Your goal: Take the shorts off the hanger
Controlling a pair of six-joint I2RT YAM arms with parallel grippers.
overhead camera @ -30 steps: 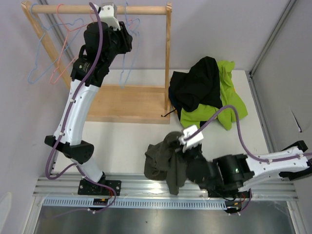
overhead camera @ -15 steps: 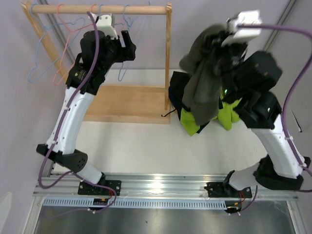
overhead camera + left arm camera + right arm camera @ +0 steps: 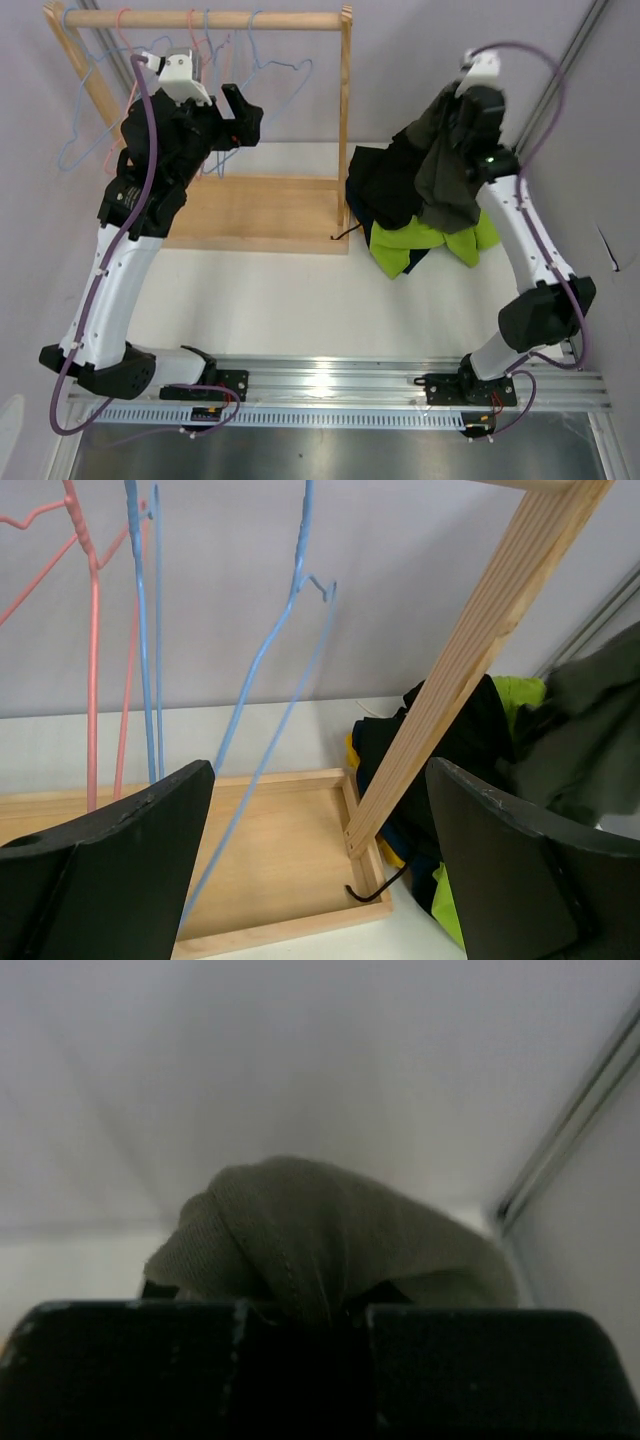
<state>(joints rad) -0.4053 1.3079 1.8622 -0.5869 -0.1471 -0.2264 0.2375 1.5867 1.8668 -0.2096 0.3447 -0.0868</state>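
My right gripper (image 3: 458,118) is shut on the olive-grey shorts (image 3: 448,170) and holds them up at the back right. They hang down onto a pile with the black shorts (image 3: 390,185) and the lime green shorts (image 3: 425,240). In the right wrist view the olive-grey fabric (image 3: 300,1240) is pinched between my shut fingers (image 3: 120,1360). My left gripper (image 3: 243,112) is open and empty, high beside the wooden rack (image 3: 345,120). Its wrist view shows bare blue hangers (image 3: 265,670) and a pink hanger (image 3: 92,660) between the spread fingers (image 3: 100,880). No shorts hang on the hangers that I see.
The rack's rod (image 3: 200,18) carries several bare wire hangers (image 3: 280,70). Its wooden base tray (image 3: 260,210) lies at the back left. A black hook (image 3: 375,888) lies at the tray's corner. A metal rail (image 3: 330,380) runs along the near edge. Walls close in behind and right.
My right arm swung the olive-grey shorts from the near edge up to the back right, then down onto the pile. My left arm moved a little toward the near edge, its gripper opening wide.
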